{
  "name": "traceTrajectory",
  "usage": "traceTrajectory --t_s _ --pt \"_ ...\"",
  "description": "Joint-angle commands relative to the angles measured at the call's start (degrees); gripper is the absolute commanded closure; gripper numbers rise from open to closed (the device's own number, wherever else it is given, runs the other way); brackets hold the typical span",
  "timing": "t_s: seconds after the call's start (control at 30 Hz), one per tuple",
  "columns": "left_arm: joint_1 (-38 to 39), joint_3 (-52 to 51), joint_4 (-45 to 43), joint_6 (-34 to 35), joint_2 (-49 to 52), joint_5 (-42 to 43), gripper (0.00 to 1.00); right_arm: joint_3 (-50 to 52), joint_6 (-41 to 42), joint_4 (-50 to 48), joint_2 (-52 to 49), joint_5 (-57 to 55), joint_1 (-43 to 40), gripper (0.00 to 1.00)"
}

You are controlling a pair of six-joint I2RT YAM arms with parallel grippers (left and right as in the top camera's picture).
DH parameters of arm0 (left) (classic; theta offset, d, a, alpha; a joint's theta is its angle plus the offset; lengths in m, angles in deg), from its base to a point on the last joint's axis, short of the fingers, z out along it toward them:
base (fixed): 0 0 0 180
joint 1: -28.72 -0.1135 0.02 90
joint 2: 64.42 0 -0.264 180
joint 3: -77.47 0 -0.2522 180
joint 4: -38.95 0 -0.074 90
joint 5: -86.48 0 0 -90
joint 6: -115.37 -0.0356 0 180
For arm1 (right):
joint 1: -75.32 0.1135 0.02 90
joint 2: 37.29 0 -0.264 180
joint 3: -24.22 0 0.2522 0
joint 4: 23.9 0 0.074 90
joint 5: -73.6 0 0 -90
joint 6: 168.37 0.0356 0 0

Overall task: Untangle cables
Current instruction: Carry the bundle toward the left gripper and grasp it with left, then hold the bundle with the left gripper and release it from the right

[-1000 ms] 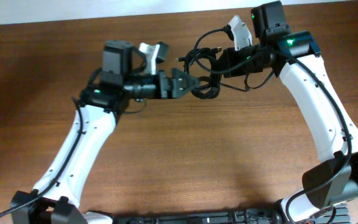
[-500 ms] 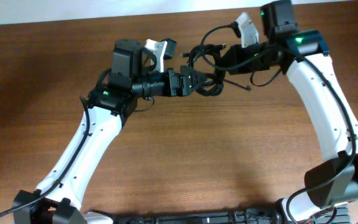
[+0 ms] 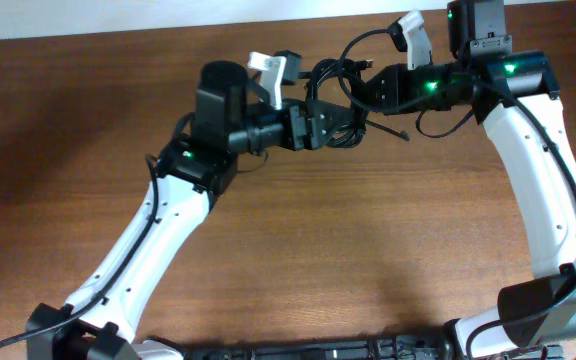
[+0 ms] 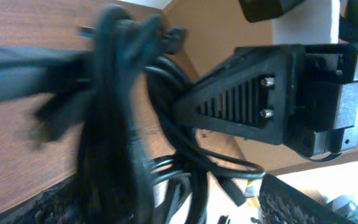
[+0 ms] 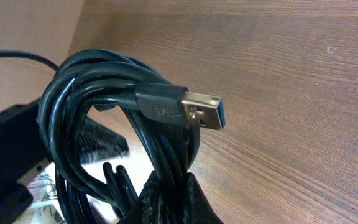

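Note:
The cables (image 3: pixel 340 100) are one knotted black bundle held off the table between my two grippers. My right gripper (image 3: pixel 376 88) is shut on the bundle from the right. In the right wrist view its fingers (image 5: pixel 176 190) pinch several strands, and a silver USB plug (image 5: pixel 201 112) sticks out of the loops (image 5: pixel 73 118). My left gripper (image 3: pixel 320 124) reaches into the bundle from the left. In the left wrist view its fingers (image 4: pixel 166 208) stand wide apart with the blurred cables (image 4: pixel 120 112) between them, facing the right gripper's black finger (image 4: pixel 247 102).
The brown wooden table (image 3: pixel 348 250) lies below. Its far edge (image 3: pixel 168 35) runs just behind the grippers, with a pale surface beyond it. Both white arms arch in from the near side.
Both grippers have moved right and toward the far edge with the bundle. The left gripper has pushed further into the cables. The right gripper has kept its hold.

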Motion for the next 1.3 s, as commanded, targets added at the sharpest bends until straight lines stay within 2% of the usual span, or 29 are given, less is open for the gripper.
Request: traceTrajectory --t_s 0.0,0.03,0.1,0.27,0.33,0.4,0.47,0.5,0.63,0.67,0.7,0.73,0.77,0.8,0.83,0.93,0.97,1.13,1.27 --pt "1.5 0.9 -0.9 0.2 0.3 -3.4 0.31 -1.9 -0.7 -0.1 2.2 2.3 0.0 0.96" --pt "1.5 0.9 -0.9 0.2 0.3 -3.4 0.39 -1.9 -0.7 0.2 2.2 2.1 -0.1 0.96" --pt "1.5 0.9 -0.9 0.2 0.3 -3.4 0.49 -1.9 -1.9 0.7 2.3 2.0 -0.5 0.96" --pt "1.5 0.9 -0.9 0.2 0.3 -3.8 0.53 -2.0 -2.1 3.2 2.3 2.8 -3.6 0.96" --pt "1.5 0.9 -1.4 0.2 0.3 -3.8 0.61 -2.0 -2.2 4.6 2.6 3.5 -4.4 0.96" --pt "1.7 0.9 -2.3 0.2 0.3 -3.8 0.86 -2.0 -3.7 5.6 3.3 3.5 -4.5 0.96" --pt "2.0 0.9 -3.3 0.2 0.3 -3.8 0.96 -2.0 -3.7 5.9 4.0 3.9 -4.4 0.96" --pt "2.2 0.9 -4.3 0.2 0.3 -3.8 0.95 -2.0 -3.7 5.9 4.5 4.0 -4.4 0.96" --pt "3.7 0.9 -8.2 0.2 0.3 -3.8 0.71 -2.0 -3.7 5.4 5.5 4.0 -4.4 0.96" --pt "4.1 0.9 -8.4 0.2 0.3 -3.9 0.59 -2.0 -3.7 5.5 5.7 4.0 -4.4 0.96" --pt "4.3 0.9 -8.3 0.2 0.3 -4.2 0.42 -2.0 -3.6 5.7 5.7 4.0 -4.4 0.96" --pt "4.4 0.9 -8.3 0.2 0.3 -4.2 0.31 -2.0 -3.6 5.8 5.7 4.0 -4.4 0.96" --pt "4.4 0.9 -8.3 0.2 0.3 -4.2 0.31 -2.0 -3.6 5.9 5.7 4.0 -4.4 0.96" --pt "4.4 0.9 -8.2 0.2 0.3 -4.2 0.36 -2.0 -3.6 6.0 5.7 4.0 -4.4 0.96" --pt "4.4 0.9 -8.2 0.2 0.3 -4.2 0.55 -2.0 -3.7 6.1 5.7 4.0 -4.4 0.96" --pt "4.4 0.9 -8.2 0.2 0.3 -4.5 0.97 -2.0 -3.7 6.1 5.7 3.0 -4.4 0.96" --pt "4.4 0.9 -8.2 0.2 0.3 -5.0 1.00 -2.0 -3.7 6.1 5.7 1.9 -4.4 0.96" --pt "4.2 0.9 -8.2 -0.2 0.3 -6.4 1.00 -2.0 -3.9 7.1 5.7 -6.5 -4.5 0.94" --pt "3.3 0.9 -8.1 -0.7 0.3 -7.7 1.00 -2.0 -11.3 8.7 6.2 -7.1 -4.5 0.88"
